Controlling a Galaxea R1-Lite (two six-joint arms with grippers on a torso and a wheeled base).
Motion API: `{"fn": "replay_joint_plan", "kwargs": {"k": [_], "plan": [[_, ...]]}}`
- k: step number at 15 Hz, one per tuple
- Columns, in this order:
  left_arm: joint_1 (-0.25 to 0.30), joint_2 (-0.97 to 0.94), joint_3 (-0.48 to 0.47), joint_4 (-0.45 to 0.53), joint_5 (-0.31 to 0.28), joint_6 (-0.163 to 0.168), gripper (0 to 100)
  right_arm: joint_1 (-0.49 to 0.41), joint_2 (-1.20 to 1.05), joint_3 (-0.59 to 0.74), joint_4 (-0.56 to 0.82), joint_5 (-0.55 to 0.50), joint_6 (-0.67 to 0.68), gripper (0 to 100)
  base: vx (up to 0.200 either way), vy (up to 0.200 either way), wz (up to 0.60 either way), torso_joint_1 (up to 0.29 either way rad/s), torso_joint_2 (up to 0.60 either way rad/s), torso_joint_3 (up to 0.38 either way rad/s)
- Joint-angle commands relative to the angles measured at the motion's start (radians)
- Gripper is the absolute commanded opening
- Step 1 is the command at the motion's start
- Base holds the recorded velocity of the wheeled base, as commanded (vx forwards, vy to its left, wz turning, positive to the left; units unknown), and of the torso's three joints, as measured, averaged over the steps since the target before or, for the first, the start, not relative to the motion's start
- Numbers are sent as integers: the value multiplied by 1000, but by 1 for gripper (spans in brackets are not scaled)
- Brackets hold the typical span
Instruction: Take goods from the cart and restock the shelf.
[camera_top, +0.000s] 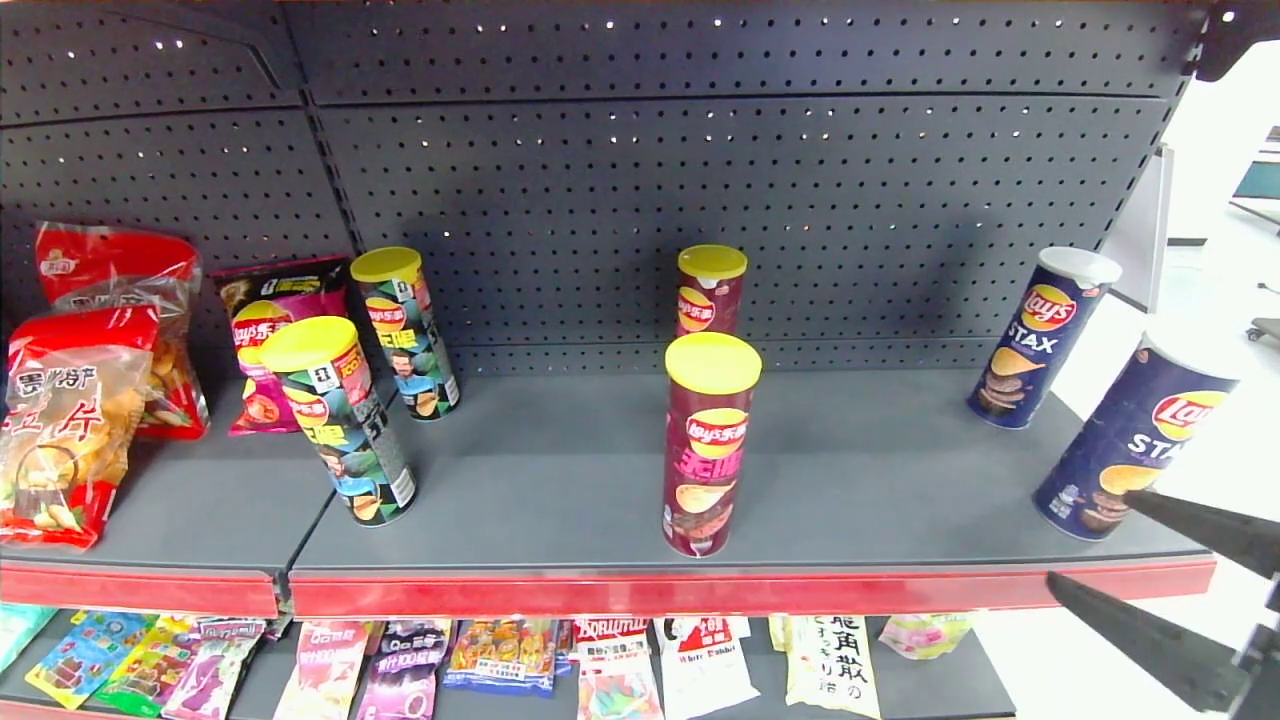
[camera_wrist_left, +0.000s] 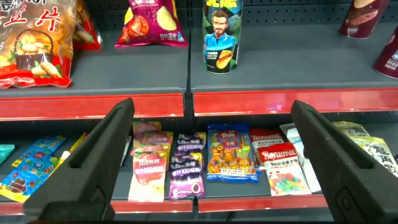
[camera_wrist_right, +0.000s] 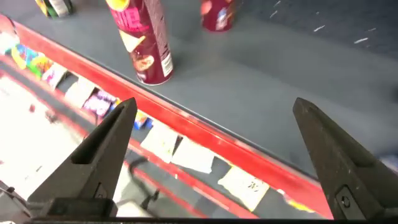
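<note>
Across the head view, the grey shelf (camera_top: 860, 480) with its red front edge is carrying the goods, and a perforated back panel (camera_top: 800, 200) is rising behind it. Off the shelf's right front corner, the right gripper (camera_top: 1090, 538) is hovering with its fingers spread wide and nothing between them. The left gripper (camera_wrist_left: 211, 104) is hanging before the shelf's front edge, likewise spread and empty. At the shelf's left end, two red snack bags (camera_top: 70, 420) are leaning one before the other, and a magenta chip bag (camera_top: 270, 340) is standing against the back. Beside them, two teal cans (camera_top: 340, 420) are standing upright, one nearer the front and one nearer the back. Mid-shelf, two maroon cans (camera_top: 710, 445) are standing in line, one close to the front edge and one at the back. Two blue cans (camera_top: 1040, 340) are standing at the right end, the nearer one by the right front corner. Small candy packets (camera_top: 500, 655) are lying in a row on the lower shelf (camera_top: 930, 690).
</note>
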Motion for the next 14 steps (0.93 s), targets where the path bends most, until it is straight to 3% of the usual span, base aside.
{"fn": "replay_joint_plan", "kwargs": {"k": [1, 4, 6, 8, 10, 12, 14], "plan": [[1, 1, 0, 0, 0, 0, 100, -101, -462, 100, 204, -70, -11, 100, 0, 0, 0, 0, 0, 0], [1, 1, 0, 0, 0, 0, 100, -106, -787, 179, 464, -252, 0, 100, 0, 0, 0, 0, 0, 0], [1, 1, 0, 0, 0, 0, 100, -106, -775, 252, 348, -330, 24, 100, 0, 0, 0, 0, 0, 0], [1, 1, 0, 0, 0, 0, 100, -106, -774, 242, 397, -340, 78, 100, 0, 0, 0, 0, 0, 0], [1, 1, 0, 0, 0, 0, 100, -111, -767, 235, 408, -428, 79, 100, 0, 0, 0, 0, 0, 0], [1, 1, 0, 0, 0, 0, 100, -163, -734, 235, 408, -435, 79, 100, 0, 0, 0, 0, 0, 0], [1, 1, 0, 0, 0, 0, 100, -324, -729, 234, 408, -436, 72, 100, 0, 0, 0, 0, 0, 0]]}}
